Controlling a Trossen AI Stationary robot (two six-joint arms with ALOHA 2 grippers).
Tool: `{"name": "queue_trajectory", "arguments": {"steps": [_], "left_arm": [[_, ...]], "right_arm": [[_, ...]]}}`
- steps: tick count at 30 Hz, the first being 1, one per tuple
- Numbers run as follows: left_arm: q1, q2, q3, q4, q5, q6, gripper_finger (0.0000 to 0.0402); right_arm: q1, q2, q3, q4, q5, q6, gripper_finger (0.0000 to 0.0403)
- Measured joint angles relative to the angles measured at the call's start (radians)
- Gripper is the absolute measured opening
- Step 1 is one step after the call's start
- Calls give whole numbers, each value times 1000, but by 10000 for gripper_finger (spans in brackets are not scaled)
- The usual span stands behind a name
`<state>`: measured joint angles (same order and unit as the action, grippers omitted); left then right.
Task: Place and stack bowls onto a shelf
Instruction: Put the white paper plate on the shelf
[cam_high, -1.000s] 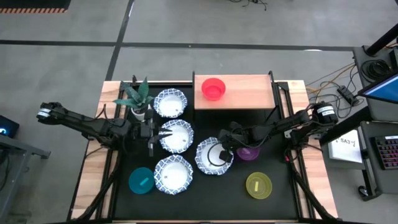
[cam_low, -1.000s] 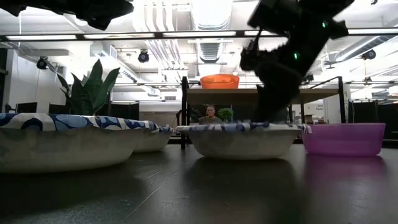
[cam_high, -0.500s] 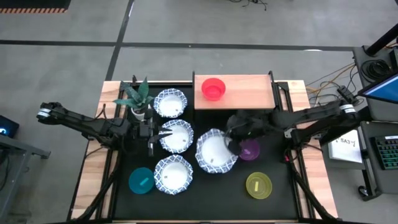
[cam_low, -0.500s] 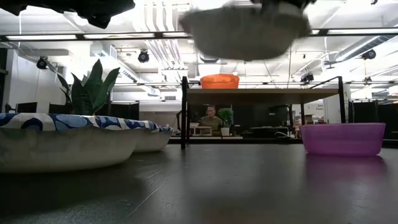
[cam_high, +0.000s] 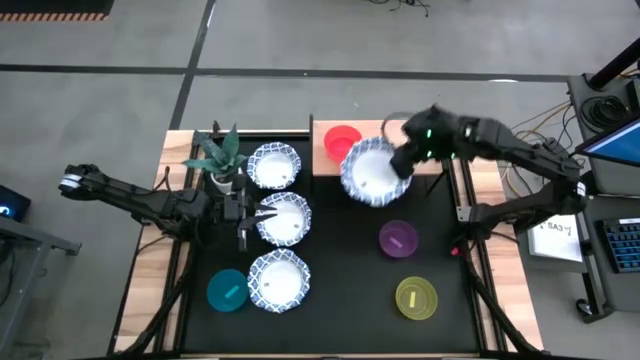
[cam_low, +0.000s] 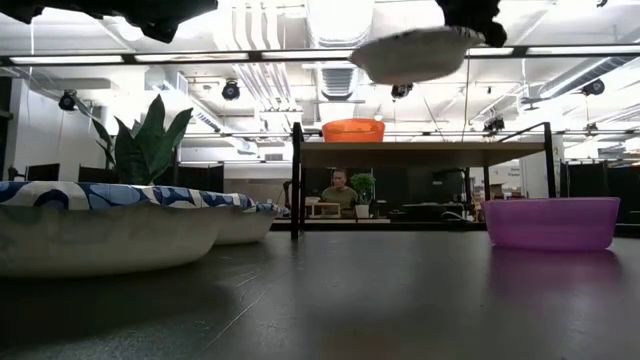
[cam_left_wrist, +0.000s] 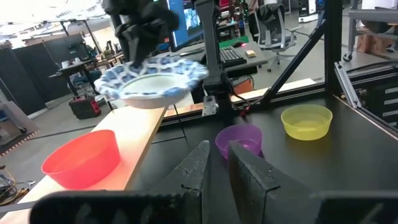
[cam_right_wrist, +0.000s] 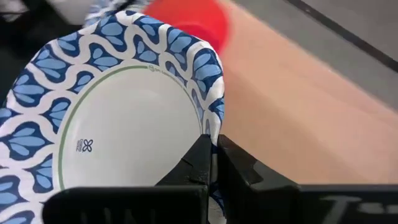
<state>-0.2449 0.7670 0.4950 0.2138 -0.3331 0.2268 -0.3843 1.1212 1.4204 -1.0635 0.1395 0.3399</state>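
While your right gripper (cam_high: 403, 165) carries a patterned bowl (cam_high: 368, 172) pinched by its rim over the shelf (cam_high: 415, 140) edge, only the red bowl (cam_high: 342, 141) is shelved (left gripper (cam_high: 241, 214) narrow, idle by the table bowls), six still to go.

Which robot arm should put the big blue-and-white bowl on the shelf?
The right one, probably. The right gripper already pinches the rim of the patterned bowl, held in the air at the shelf edge beside the red bowl. The left gripper waits far off by another bowl.
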Motion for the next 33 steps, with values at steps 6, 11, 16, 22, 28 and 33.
{"name": "queue_trajectory", "arguments": {"steps": [6, 11, 16, 22, 28, 33], "left_arm": [[0, 0, 0, 1, 0, 0, 38], [0, 0, 0, 4, 0, 0, 38], [0, 0, 0, 3, 0, 0, 38], [0, 0, 0, 3, 0, 0, 38], [0, 0, 0, 3, 0, 0, 38], [0, 0, 0, 3, 0, 0, 38]], "right_arm": [[-338, -15, -13, -24, -123, -166, 8], [-587, 10, -68, 2, -279, -258, 8], [-737, 36, -140, 46, -376, -320, 8], [-768, 40, -191, 134, -432, -341, 8], [-768, 53, -208, 167, -428, -341, 9], [-769, 66, -215, 172, -428, -333, 35]]}}
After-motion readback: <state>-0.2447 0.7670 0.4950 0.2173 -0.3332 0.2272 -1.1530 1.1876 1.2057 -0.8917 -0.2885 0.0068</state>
